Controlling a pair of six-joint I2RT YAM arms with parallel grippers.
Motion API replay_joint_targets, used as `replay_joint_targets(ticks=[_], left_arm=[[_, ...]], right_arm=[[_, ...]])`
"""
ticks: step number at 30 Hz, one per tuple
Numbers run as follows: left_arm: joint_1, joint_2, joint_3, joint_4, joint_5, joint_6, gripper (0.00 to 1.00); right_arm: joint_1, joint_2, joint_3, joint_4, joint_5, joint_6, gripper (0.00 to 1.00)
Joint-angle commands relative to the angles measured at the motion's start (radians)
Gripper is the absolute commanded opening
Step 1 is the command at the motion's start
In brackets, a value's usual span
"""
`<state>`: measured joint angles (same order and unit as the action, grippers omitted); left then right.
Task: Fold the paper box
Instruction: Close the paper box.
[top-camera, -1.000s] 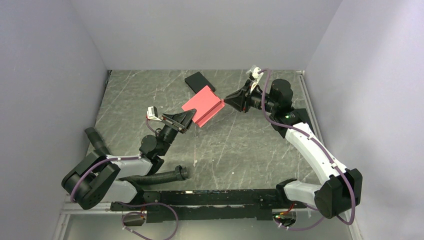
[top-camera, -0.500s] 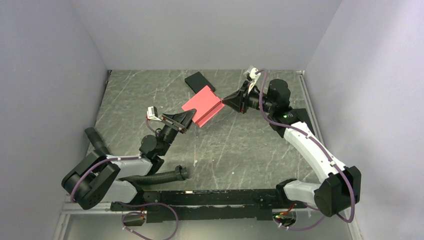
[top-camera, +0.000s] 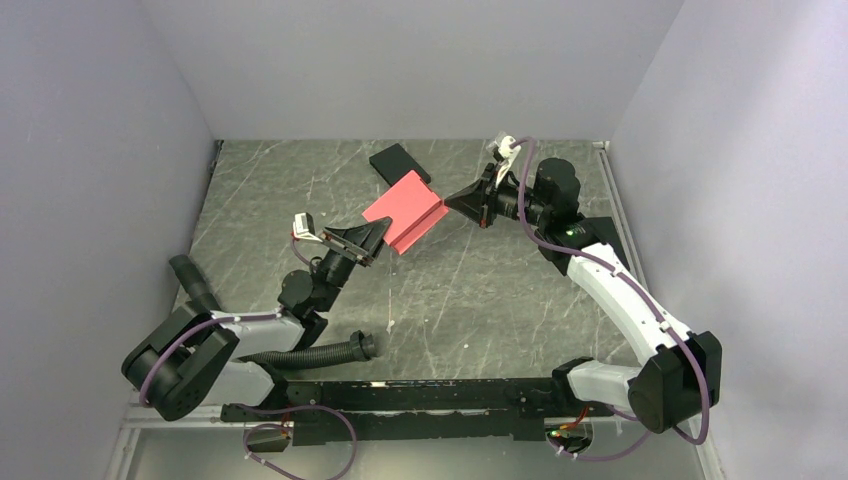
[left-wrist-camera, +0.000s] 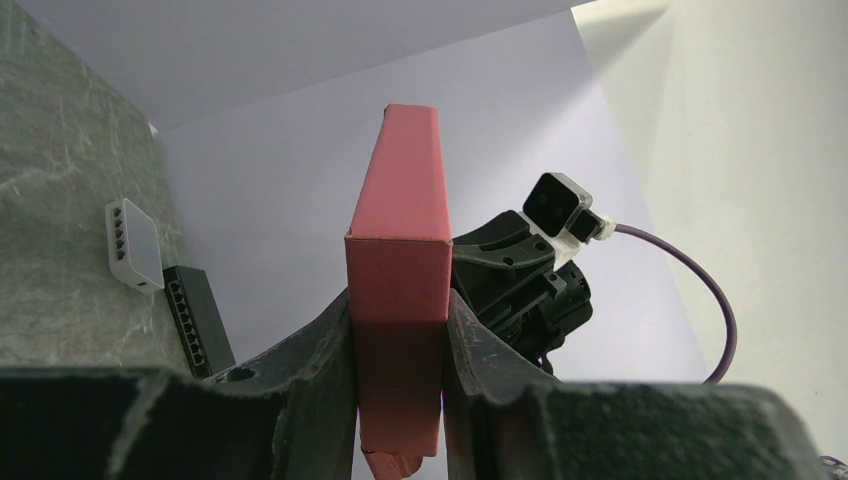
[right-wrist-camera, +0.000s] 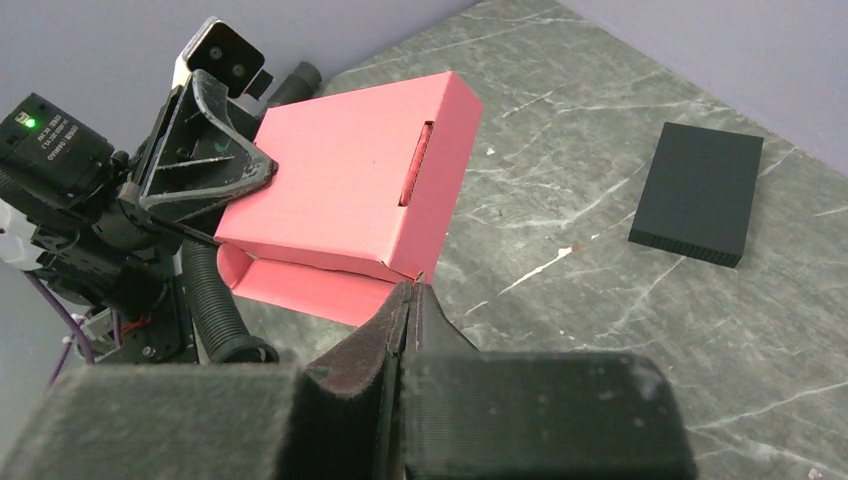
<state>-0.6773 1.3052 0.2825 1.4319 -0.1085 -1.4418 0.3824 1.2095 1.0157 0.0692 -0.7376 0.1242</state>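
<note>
Well, the paper box (top-camera: 405, 210) is up off the table (top-camera: 480, 300), toward its far middle, tilted. The left gripper (top-camera: 375, 232) clamps its 7 o'clock end between both fingers. The right gripper (top-camera: 452, 202), fingers pressed together on nothing, points at its 3 o'clock edge. A black box (top-camera: 400, 163) lies just beyond, at 12 o'clock.

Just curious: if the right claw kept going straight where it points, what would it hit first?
Most likely the paper box: the shut right gripper points at its near corner, tips almost or actually touching; depth is unclear.
</note>
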Motion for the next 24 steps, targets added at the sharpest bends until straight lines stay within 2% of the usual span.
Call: replay_joint_targets(ticks=[1,24], left_arm=[[0.002,-0.035,0.000,0.059,-0.022,0.002,0.00],[0.001,-0.020,-0.011,0.082,-0.040,-0.039,0.00]], right_arm=[[0.005,-0.008,0.016,0.039,-0.001,0.021,0.00],[0.007,-0.008,-0.016,0.092,-0.029,0.058,0.00]])
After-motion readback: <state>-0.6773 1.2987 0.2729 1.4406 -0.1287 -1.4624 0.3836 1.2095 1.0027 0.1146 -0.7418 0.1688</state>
